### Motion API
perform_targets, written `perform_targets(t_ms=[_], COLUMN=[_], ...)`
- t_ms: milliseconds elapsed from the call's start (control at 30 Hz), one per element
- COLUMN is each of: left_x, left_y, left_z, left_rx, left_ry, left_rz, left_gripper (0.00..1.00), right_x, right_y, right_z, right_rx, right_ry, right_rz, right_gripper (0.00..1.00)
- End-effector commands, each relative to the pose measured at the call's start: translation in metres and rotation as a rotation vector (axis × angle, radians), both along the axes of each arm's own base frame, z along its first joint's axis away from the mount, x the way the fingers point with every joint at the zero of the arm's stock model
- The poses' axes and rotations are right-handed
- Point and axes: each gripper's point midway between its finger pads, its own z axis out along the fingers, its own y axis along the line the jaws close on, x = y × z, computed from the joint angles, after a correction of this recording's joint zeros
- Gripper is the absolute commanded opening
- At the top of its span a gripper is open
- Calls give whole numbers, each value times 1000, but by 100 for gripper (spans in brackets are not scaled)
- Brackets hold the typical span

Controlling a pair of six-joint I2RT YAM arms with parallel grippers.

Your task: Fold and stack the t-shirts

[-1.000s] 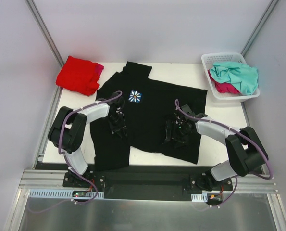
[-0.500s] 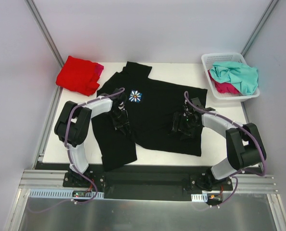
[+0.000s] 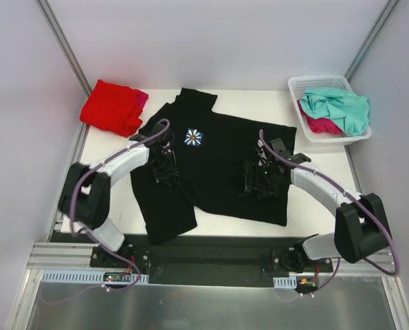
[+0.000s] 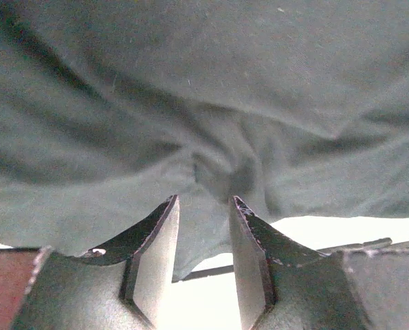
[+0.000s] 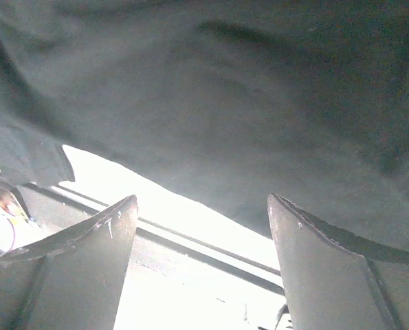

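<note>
You have the black t-shirt (image 3: 218, 155) spread over the middle of the table (image 3: 321, 155). Its collar points to 9 o'clock, and its lower left part reaches the near table edge at 7 o'clock. The white daisy print (image 3: 193, 137) sits on the chest, at about 11 o'clock from the shirt's middle.

The left gripper (image 3: 165, 170) is a little above this shirt, at 9 o'clock from its middle. In the left wrist view its jaws stand close together. The black cloth puckers into a small bunch beyond the tips, with creases running out from that spot. So this gripper is not pinching the black t-shirt.

The right gripper (image 3: 258, 180) is over the same shirt, at about 4 o'clock from its middle. In the right wrist view its fingers (image 5: 87, 261) stand wide apart with nothing between them. The black cloth lies beyond the tips, and the bright table shows under the cloth's edge.

At 10 o'clock on the table lies the folded red t-shirt (image 3: 110, 106), with a strip of magenta-pink cloth (image 3: 141, 98) showing at its right side. At 2 o'clock stands the white basket (image 3: 314, 80). It holds the crumpled teal t-shirt (image 3: 341, 106) on top of a pink-red shirt (image 3: 319, 126). Both of these places are well apart from the two grippers.
</note>
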Motion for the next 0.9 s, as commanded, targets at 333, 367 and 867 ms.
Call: perform_targets(t_ms=[333, 367, 867], left_x=[-115, -123, -218], left_y=[48, 50, 97], left_z=[20, 18, 23], left_rx=[161, 179, 257], left_ry=[-88, -72, 66], left_rz=[67, 57, 65], left_gripper=[34, 34, 30], right_x=[-39, -41, -44], right_y=[9, 9, 11], right_z=[24, 24, 15], right_rx=[-72, -71, -76], right_ry=[-86, -85, -73], right_rz=[137, 141, 147], right_gripper=[80, 80, 80])
